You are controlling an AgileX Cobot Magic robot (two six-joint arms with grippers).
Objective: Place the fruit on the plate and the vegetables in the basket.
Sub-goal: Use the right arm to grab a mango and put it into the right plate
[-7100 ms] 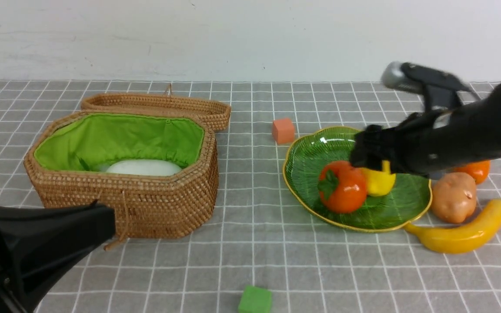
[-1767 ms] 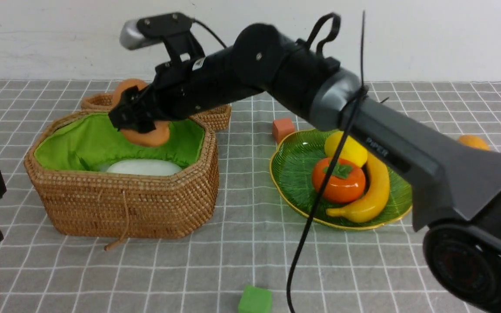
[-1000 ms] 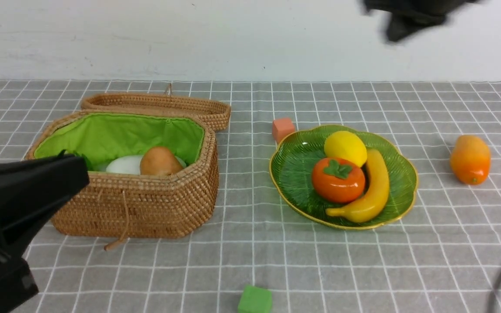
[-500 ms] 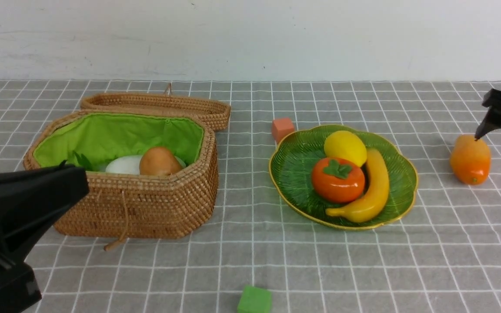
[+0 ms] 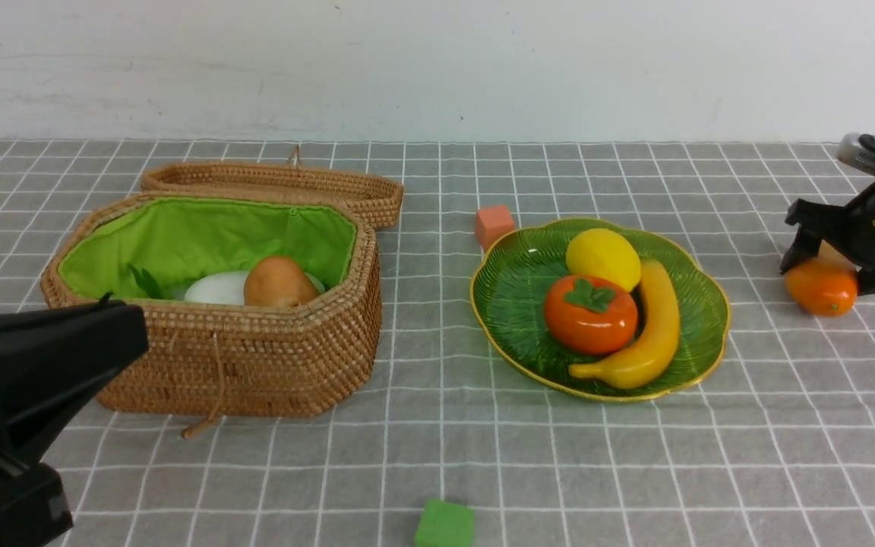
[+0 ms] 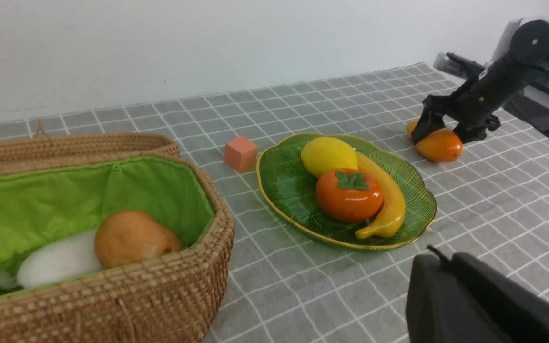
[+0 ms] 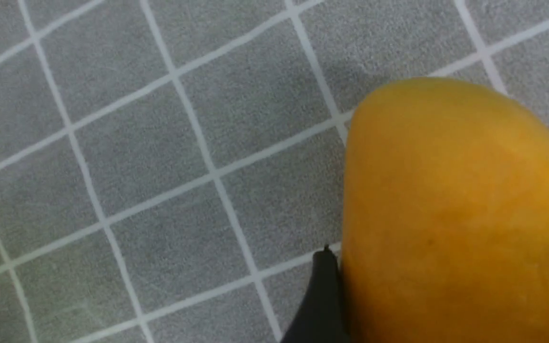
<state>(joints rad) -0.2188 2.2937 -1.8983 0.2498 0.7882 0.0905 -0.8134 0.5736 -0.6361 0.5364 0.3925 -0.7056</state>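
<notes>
Straddled the mango on the cloth, right of the plate, with right gripper jaws spread, one fingertip touching its side. Left gripper nearly closed.

Plain white wall behind — grey checked tablecloth over table

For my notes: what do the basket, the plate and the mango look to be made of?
Basket: woven wicker, matte tan, coiled weave visible, with green fabric lining that creases. Plate: probably glazed ceramic or glass; glossy green, ribbed, gold rim, bright highlights. Mango: likely molded plastic; smooth, orange-yellow to red-orange skin with a soft sheen.
</notes>
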